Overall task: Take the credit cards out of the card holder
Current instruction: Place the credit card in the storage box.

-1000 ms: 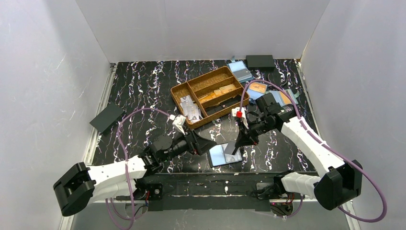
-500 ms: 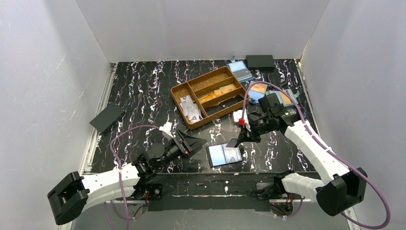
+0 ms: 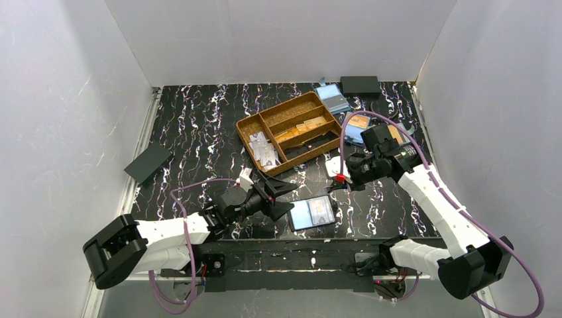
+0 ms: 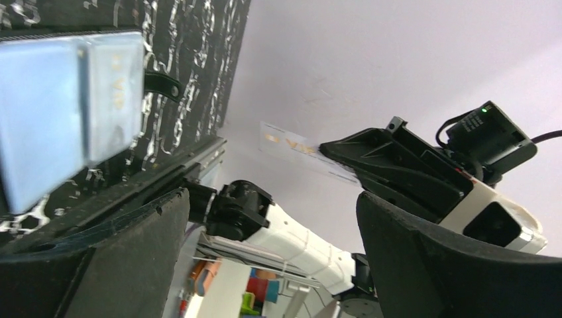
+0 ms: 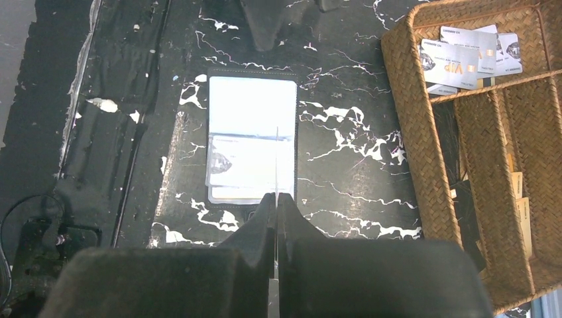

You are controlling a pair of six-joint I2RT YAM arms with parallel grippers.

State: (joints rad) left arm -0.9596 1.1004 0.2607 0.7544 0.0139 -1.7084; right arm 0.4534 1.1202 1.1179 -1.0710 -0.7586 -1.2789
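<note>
The black card holder (image 3: pixel 311 213) lies open and flat with its lining up, and at least one pale credit card (image 5: pixel 248 169) sits tucked in its pocket, so the task looks only partly done. Raised over the card holder, the right gripper (image 3: pixel 333 185) is clenched on a second card (image 4: pixel 291 147), clear of the pocket and probably bound for the pale cards (image 5: pixel 464 59) in the wicker tray (image 5: pixel 407 106) beyond the card holder. Just left of the card holder, the left gripper (image 3: pixel 283 197) hangs with fingers spread, grasping nothing.
</note>
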